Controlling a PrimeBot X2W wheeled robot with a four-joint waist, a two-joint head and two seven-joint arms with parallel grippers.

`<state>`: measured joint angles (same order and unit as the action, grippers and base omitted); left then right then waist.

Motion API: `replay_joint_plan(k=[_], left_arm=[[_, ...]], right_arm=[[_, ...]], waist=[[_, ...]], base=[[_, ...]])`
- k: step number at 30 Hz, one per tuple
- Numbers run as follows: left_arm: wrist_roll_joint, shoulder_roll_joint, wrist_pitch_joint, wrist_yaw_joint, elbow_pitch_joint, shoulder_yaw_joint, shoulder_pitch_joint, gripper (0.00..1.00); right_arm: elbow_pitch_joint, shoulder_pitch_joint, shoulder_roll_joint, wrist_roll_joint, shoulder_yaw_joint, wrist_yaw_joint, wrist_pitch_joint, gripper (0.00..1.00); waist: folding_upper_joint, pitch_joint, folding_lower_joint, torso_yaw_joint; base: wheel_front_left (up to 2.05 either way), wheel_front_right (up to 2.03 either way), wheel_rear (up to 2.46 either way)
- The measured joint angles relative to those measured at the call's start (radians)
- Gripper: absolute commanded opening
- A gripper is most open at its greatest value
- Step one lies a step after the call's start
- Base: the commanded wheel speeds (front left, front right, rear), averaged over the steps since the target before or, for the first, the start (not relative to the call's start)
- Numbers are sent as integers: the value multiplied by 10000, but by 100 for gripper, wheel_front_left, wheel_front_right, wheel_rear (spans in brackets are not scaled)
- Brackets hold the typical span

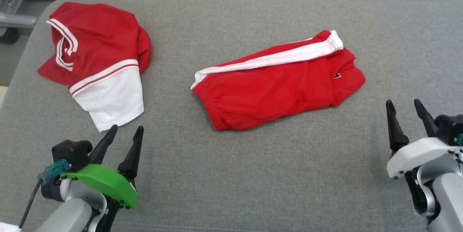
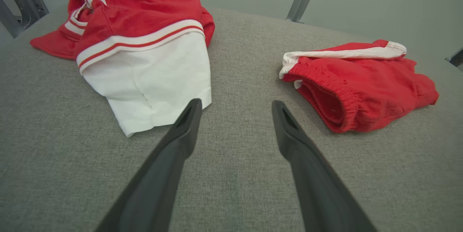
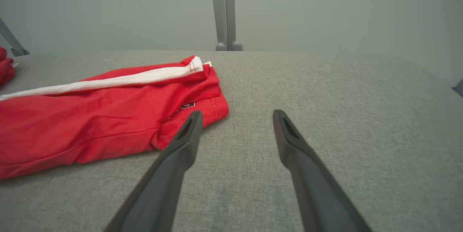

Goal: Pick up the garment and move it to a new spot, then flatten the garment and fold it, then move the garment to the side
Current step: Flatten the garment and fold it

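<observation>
Fingers (image 1: 134, 149) of the left gripper (image 1: 126, 128), at 7 o'clock in the head view, stand spread wide with nothing between them. Those of the right gripper (image 1: 403, 101), at 4 o'clock, are just as wide and just as empty. Both hang low over the near part of the grey tabletop (image 1: 253, 174), clear of all cloth, which reads as a ready stance before the first pick.

Just beyond the left pair, toward 11 o'clock, lies the white sleeve (image 1: 112, 102) of the garment (image 1: 97, 44), its hem near the fingertips but not touching them. The garment itself sits bunched at 10 o'clock, its red body heaped over itself, so it probably needs lifting clear before any flattening. A pair of red shorts (image 1: 278, 87) with a white side stripe holds the centre, well apart from the garment. Free room therefore seems to lie at the near middle or toward 3 o'clock.

The left wrist view looks into the shorts' gathered waistband (image 2: 325, 87), which the head view gives flat from above. The right wrist view brings up a small dark badge (image 3: 186, 106) by the leg hem. The head view lays out the spacing between the two pieces.
</observation>
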<state>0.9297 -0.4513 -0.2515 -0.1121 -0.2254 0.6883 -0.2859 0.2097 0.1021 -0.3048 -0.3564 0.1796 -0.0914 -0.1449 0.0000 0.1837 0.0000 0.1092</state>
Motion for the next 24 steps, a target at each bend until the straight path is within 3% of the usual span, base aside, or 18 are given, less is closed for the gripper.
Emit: replay_joint_plan(k=[16,24], left_arm=[[-1051,2,-2,-88,1804,-1072,1139,100],[-1643,73,-2,-111,2824,-1218,1197,100]], right_arm=[[-102,-870,144,-295,-523,-90,-192,100],[17,-198,109,-888,-1049,-163,616,100]], waist=[[0,-636,0,356],[0,-238,0,631]], base=[[0,0,0],[0,0,0]])
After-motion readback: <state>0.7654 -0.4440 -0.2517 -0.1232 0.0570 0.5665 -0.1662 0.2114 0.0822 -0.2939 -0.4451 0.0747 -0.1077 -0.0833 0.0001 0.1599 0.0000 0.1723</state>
